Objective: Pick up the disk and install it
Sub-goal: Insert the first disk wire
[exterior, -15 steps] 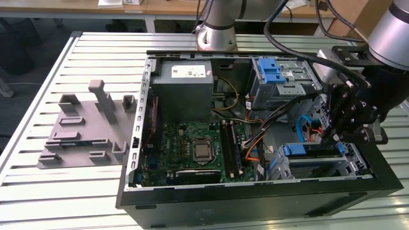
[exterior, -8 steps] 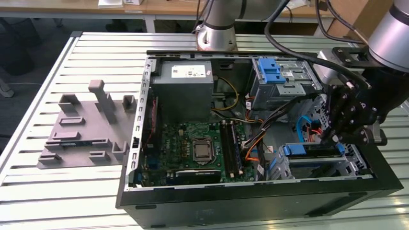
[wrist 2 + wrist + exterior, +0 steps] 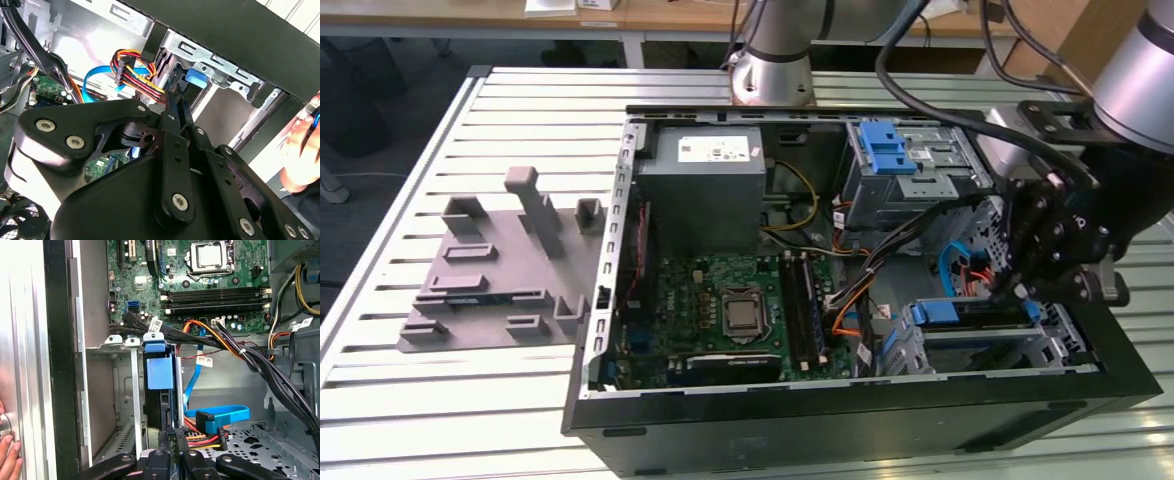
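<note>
Disk (image 3: 159,390): seated upright in the drive cage (image 3: 107,390).
Gripper (image 3: 172,432): fingers closed together, positioned at the disk's edge.

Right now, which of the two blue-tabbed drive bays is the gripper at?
The lower cage near the case's front corner, under the gripper. The other, with the blue latch, sits beside the power supply.

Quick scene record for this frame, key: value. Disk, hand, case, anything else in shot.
disk: seated in the lower drive cage, blue rail tab showing
hand: black, down inside the case at the cage, at the disk's end
case: open tower lying on its side on a slatted table
motherboard: exposed, bare CPU in its socket
cables: blue data cable beside the cage
person: a person's fingers outside the case wall
</note>
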